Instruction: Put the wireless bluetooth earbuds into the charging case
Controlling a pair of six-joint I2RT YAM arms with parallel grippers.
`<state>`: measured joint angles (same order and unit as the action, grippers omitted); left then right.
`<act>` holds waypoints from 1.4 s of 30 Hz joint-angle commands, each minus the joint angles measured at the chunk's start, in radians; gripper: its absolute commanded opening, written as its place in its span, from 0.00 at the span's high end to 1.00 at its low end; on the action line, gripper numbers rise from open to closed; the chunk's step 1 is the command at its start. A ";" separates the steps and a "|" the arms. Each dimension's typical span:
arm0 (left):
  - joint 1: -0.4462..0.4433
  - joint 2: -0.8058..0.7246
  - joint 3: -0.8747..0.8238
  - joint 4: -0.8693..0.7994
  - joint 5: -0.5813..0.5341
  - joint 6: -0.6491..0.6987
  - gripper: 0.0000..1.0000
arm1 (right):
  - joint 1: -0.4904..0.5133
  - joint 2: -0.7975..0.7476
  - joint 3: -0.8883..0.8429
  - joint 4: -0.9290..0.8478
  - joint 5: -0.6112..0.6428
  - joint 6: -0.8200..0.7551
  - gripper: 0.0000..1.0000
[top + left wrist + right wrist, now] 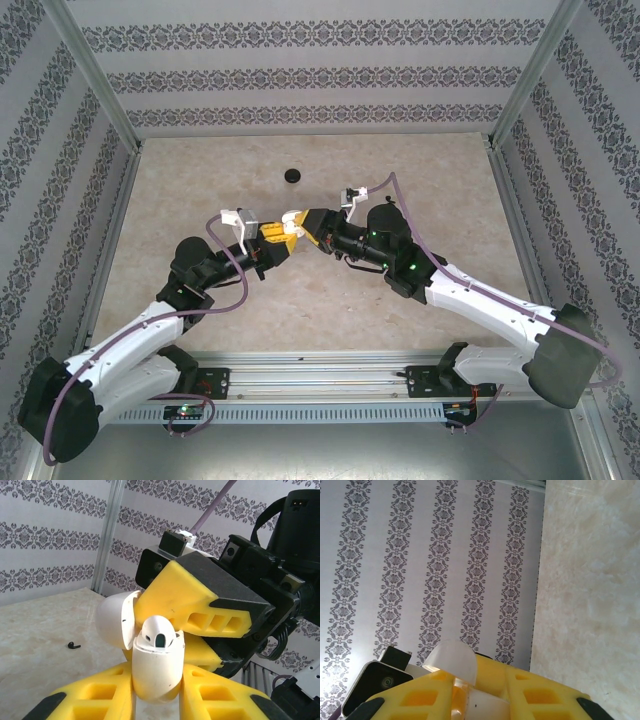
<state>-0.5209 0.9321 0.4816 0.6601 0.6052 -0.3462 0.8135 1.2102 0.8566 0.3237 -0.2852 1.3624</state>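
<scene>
Left wrist: glossy rounded charging case [156, 672]

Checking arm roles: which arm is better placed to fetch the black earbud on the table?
Right, probably: the left gripper grips the open charging case with a white earbud seated in it, so the right gripper could leave for the black earbud.

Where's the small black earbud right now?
In the left wrist view, the small black earbud lies on the beige table, left of the open white charging case.
</scene>
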 commanded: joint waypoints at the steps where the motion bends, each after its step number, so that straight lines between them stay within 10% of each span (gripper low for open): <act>1: -0.014 0.010 0.050 0.085 0.117 -0.018 0.72 | 0.020 -0.003 -0.011 0.020 -0.058 -0.020 0.89; 8: -0.015 0.021 0.058 0.092 0.141 -0.023 0.69 | 0.016 -0.006 -0.005 0.008 -0.063 -0.026 0.90; 15: -0.015 0.017 0.051 0.097 0.142 -0.024 0.86 | -0.002 -0.027 -0.009 -0.030 -0.061 -0.044 0.89; 25: -0.015 -0.034 0.008 0.016 0.078 0.023 1.00 | -0.065 -0.131 0.084 -0.439 -0.006 -0.273 0.44; 42: -0.015 -0.180 -0.088 -0.216 -0.003 0.111 1.00 | -0.658 -0.114 -0.003 -1.094 0.045 -0.704 0.50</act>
<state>-0.5247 0.7799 0.4023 0.4824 0.6159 -0.2687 0.2070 1.0790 0.8970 -0.6510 -0.2779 0.7795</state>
